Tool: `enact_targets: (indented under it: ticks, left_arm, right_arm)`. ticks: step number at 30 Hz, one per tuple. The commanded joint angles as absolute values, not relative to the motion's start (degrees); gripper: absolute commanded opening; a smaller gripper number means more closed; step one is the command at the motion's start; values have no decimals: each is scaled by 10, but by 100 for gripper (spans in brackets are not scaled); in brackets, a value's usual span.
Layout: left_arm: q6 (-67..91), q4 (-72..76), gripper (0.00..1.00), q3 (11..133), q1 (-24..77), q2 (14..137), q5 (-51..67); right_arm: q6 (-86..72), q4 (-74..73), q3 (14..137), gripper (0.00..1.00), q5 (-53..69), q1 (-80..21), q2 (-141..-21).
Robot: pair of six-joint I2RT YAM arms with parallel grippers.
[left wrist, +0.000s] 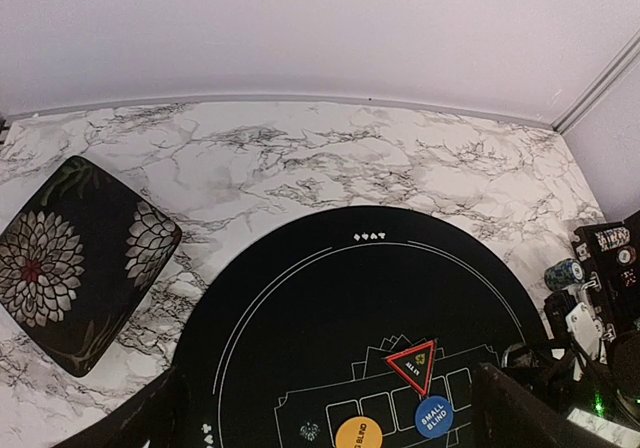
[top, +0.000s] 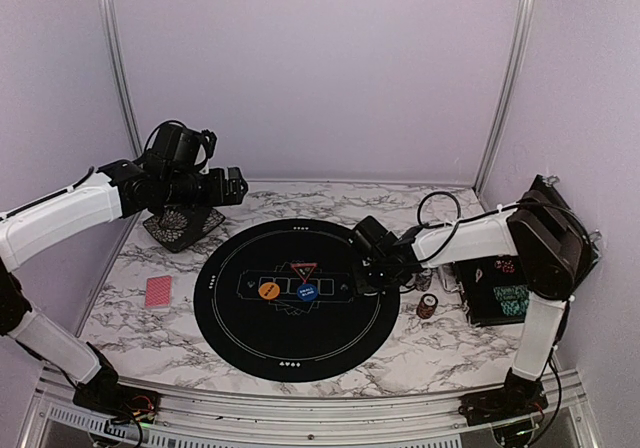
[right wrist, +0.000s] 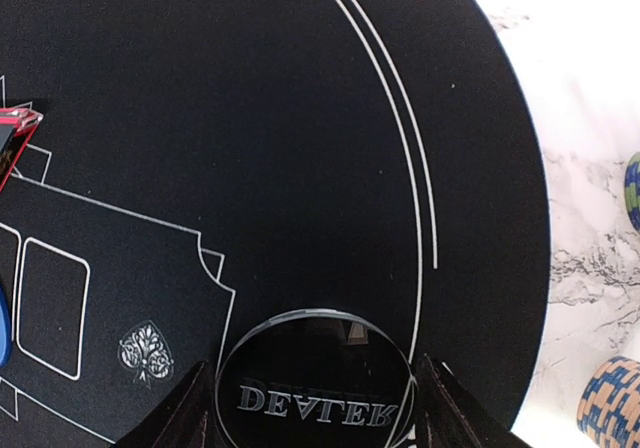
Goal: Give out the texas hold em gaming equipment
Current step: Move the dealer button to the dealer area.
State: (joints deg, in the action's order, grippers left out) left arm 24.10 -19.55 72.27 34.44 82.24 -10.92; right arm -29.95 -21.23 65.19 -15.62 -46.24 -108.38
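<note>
While left hand [top: 238, 186] hangs wide open, right hand [right wrist: 315, 410] holds dealer button [right wrist: 305, 353] flat over the mat's [right wrist: 250, 118] right side.

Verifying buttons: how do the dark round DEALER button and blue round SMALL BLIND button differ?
The dark round DEALER button is clamped in the right gripper; the blue round SMALL BLIND button lies free on the black mat. DEALER is dark, SMALL BLIND blue. Both are lettered discs.

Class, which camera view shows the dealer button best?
The right wrist view. There the dealer button fills the foreground between the fingers of the right gripper, and its lettering can be read. In the top view the gripper hides it. The left wrist view does not show it clearly.
</note>
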Motion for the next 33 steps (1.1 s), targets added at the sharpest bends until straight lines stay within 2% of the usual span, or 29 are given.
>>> enact_targets:
  ticks: [1, 8, 20, 26, 33]
  left_arm:
    - [241, -191, 99, 736, 341, 827, -106]
    - [239, -189, 99, 738, 341, 831, -101]
    - [231, -189, 99, 749, 341, 836, -96]
    - [232, -189, 99, 748, 341, 832, -94]
    - [234, -190, 99, 741, 341, 822, -98]
  right_arm:
    - [-315, -237, 632, 60, -138, -474, -1068]
    - [-317, -227, 630, 68, -139, -473, -1060]
    - [-283, -254, 686, 87, -172, -462, -1059]
    - [-263, -264, 718, 88, -170, -465, -1054]
    - [-238, -268, 774, 81, -130, -520, -1087]
